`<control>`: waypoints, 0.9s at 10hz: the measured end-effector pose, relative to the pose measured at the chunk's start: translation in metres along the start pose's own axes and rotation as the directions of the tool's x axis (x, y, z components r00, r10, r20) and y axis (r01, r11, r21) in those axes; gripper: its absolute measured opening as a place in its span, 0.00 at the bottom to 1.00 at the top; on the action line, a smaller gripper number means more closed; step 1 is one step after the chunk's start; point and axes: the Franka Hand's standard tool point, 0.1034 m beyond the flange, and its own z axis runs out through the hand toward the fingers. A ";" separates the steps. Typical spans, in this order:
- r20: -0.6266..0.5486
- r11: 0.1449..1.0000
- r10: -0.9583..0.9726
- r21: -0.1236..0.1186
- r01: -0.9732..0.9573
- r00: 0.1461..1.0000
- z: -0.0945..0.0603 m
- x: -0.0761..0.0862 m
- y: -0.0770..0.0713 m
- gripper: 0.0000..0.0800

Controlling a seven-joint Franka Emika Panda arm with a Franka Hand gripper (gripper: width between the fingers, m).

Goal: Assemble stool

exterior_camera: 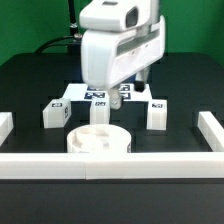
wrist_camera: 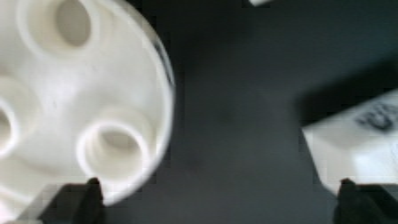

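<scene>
The seat point(exterior_camera: 99, 141), a thick round disc, lies flat at the table's 6 o'clock edge in the exterior view, just behind the front rail point(exterior_camera: 110, 166). Its sockets point(wrist_camera: 111, 146) face up, probably so that legs can be pushed in from above. No leg sits in a socket yet, so the build looks to be at its start.

One leg block point(exterior_camera: 55, 114) stands at the seat's 10 o'clock and a second leg block point(exterior_camera: 157, 113) at its 2 o'clock. Both are apart from the seat and upright, which leaves room to grasp them from above. The marker board point(exterior_camera: 97, 96) lies flat at the seat's 12 o'clock, partly hidden by the arm. A third leg block stands at the board's front edge.

The gripper point(wrist_camera: 219, 203) hangs above the table point(exterior_camera: 30, 80) at the seat's 12 to 1 o'clock, its jaws spread wide and released, grasping nothing. In the wrist view only dark tabletop shows between the fingertips point(wrist_camera: 75, 200). The seat's rim is near one fingertip and a tagged block near the other. It seems poised between parts and committed to neither.
</scene>
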 end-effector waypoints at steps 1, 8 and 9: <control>-0.002 1.000 -0.010 0.000 0.010 1.000 0.005 -0.004 0.009 0.81; -0.010 0.999 -0.037 -0.001 0.037 0.999 0.029 -0.011 0.011 0.81; -0.008 0.999 -0.038 0.003 0.038 0.999 0.032 -0.011 0.010 0.81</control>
